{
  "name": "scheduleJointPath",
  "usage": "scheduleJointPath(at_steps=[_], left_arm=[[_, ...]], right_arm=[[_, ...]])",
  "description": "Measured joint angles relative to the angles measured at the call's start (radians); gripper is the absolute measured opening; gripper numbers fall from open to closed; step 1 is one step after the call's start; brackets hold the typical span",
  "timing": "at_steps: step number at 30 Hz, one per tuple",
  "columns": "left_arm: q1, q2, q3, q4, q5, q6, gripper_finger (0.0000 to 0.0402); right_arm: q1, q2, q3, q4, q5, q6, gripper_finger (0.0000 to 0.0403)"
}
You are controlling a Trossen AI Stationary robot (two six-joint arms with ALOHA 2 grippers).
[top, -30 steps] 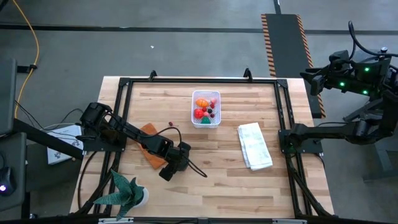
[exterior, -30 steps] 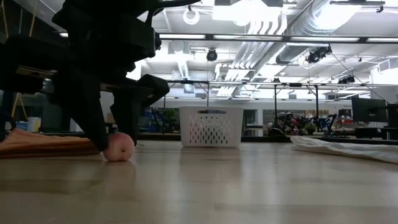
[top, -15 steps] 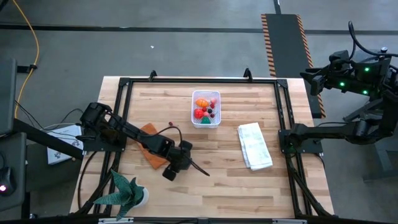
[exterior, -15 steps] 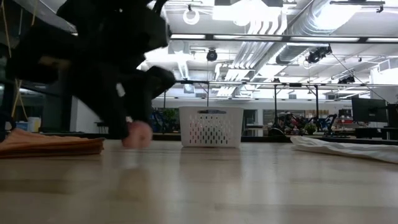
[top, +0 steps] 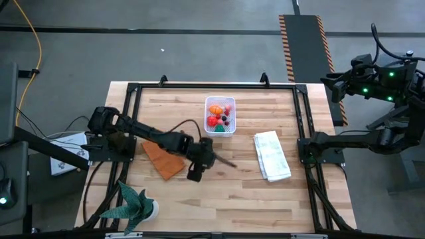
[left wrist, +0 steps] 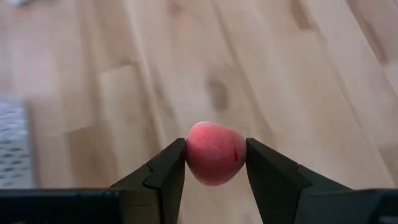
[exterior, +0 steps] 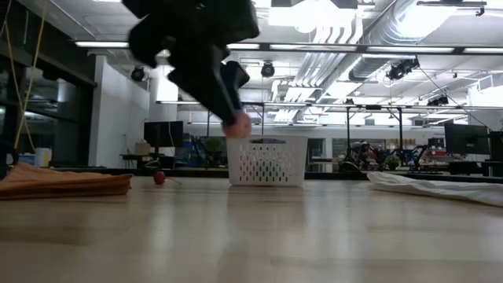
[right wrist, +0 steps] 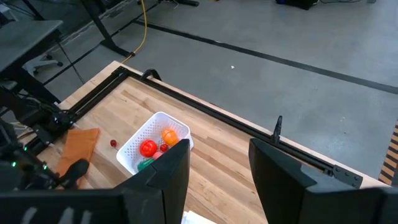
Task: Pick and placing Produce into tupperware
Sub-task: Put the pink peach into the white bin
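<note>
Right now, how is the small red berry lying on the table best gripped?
Probably from straight above, taking the red berry across its round middle: it sits low on the table, clear of the orange mat. The left gripper holds a pink fruit aloft; the right gripper waits off-table.

Pinkish-red peach (left wrist: 214,153) sits between dark claw fingers (left wrist: 163,174). The desk (top: 265,199) is pale striped wood. White perforated tub (top: 220,114) shows orange, red and green pieces. Orange-brown mat (top: 163,159), white cloth (top: 272,155), green spiky plant (top: 133,202).
</note>
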Motion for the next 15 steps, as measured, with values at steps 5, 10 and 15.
scheduleJointPath(at_steps=[5,10,15], left_arm=[[0.062,0.000,0.081,-0.052,0.000,-0.012,0.0152],[0.107,0.000,0.186,-0.125,0.000,-0.018,0.0152],[0.135,0.000,0.306,-0.213,0.000,-0.031,0.0152]], right_arm=[[0.000,0.000,0.000,-0.005,0.000,-0.011,0.0158],[0.000,0.000,0.000,-0.005,0.000,-0.019,0.0158],[0.000,0.000,0.000,-0.005,0.000,-0.027,0.0158]])
